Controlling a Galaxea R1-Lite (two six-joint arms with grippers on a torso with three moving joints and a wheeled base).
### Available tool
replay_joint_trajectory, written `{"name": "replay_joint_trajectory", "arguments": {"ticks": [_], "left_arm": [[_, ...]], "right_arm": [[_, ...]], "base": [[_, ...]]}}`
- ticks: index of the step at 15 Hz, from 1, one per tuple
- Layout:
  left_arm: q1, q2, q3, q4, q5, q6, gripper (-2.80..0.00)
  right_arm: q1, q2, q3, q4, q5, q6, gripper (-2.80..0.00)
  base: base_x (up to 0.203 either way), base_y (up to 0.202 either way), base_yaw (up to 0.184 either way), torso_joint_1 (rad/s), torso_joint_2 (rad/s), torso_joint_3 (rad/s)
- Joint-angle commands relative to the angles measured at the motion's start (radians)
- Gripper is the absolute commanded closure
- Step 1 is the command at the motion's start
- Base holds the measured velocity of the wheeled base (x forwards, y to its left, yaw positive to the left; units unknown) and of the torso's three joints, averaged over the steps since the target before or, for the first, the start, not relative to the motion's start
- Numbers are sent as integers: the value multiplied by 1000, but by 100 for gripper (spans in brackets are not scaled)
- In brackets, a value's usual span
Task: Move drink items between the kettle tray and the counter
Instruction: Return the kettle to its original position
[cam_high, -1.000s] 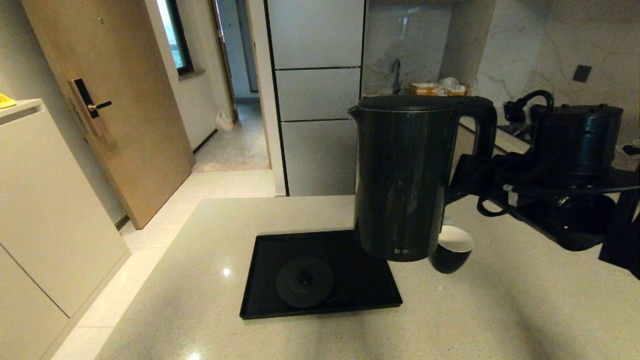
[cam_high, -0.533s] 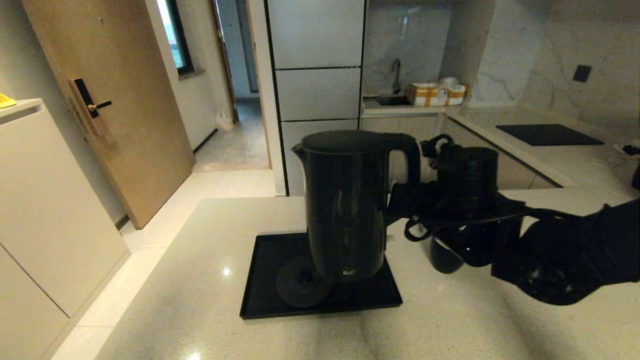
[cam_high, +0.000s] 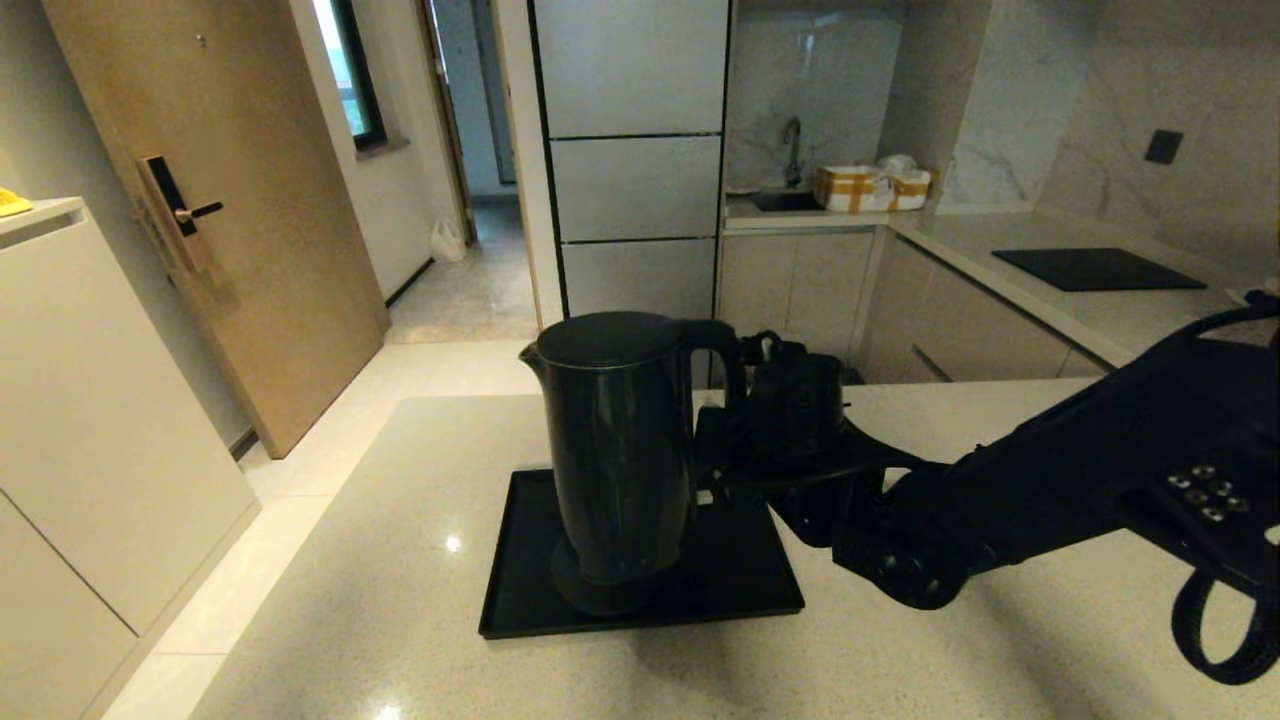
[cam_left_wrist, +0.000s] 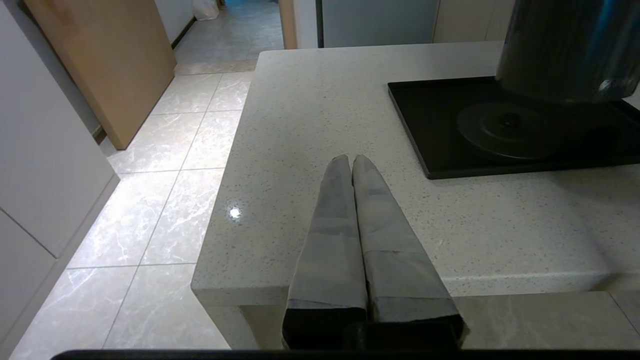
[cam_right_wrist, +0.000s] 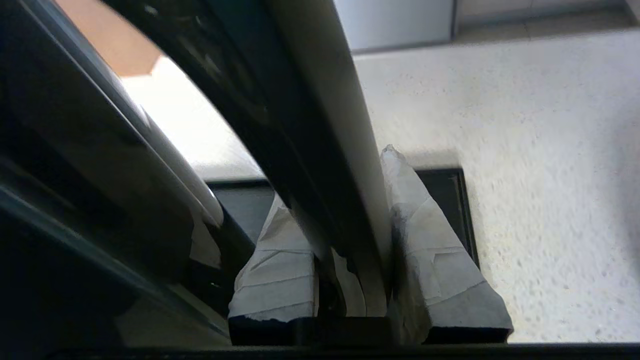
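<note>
The tall black kettle (cam_high: 620, 450) stands upright over the black tray (cam_high: 520, 600) in the head view. My right gripper (cam_high: 715, 440) is shut on its loop handle (cam_right_wrist: 320, 150), one taped finger (cam_right_wrist: 425, 230) on each side. From the left wrist view the kettle's bottom (cam_left_wrist: 565, 55) hangs just above the round base disc (cam_left_wrist: 505, 127), not resting on it. The tray lies on the pale speckled counter (cam_high: 400, 560). My right arm hides the small black cup. My left gripper (cam_left_wrist: 350, 159) is shut and empty, parked over the counter's near left corner.
The counter ends at its left edge (cam_left_wrist: 215, 220), with tiled floor (cam_left_wrist: 165, 165) below. A black cooktop (cam_high: 1095, 268) lies on the far right counter, and boxes (cam_high: 870, 187) sit by the sink. A wooden door (cam_high: 220, 200) and a white cabinet (cam_high: 100, 420) stand on the left.
My right arm has carried the kettle left and down, from high beside the cup to just over the tray's disc. The cup, visible before, is now behind the arm.
</note>
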Motion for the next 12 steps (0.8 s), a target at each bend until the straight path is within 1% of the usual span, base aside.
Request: {"name": "replay_joint_trajectory", "arguments": {"ticks": [1, 3, 12], "left_arm": [[-1, 0, 0, 0, 0, 0, 0], [-1, 0, 0, 0, 0, 0, 0], [-1, 0, 0, 0, 0, 0, 0]], "right_arm": [[2, 62, -26, 0, -1, 1, 0], [2, 109, -47, -5, 0, 1, 0], [2, 203, -103, -6, 2, 6, 0]], "base": [[0, 0, 0, 0, 0, 0], [0, 0, 0, 0, 0, 0], [0, 0, 0, 0, 0, 0]]}}
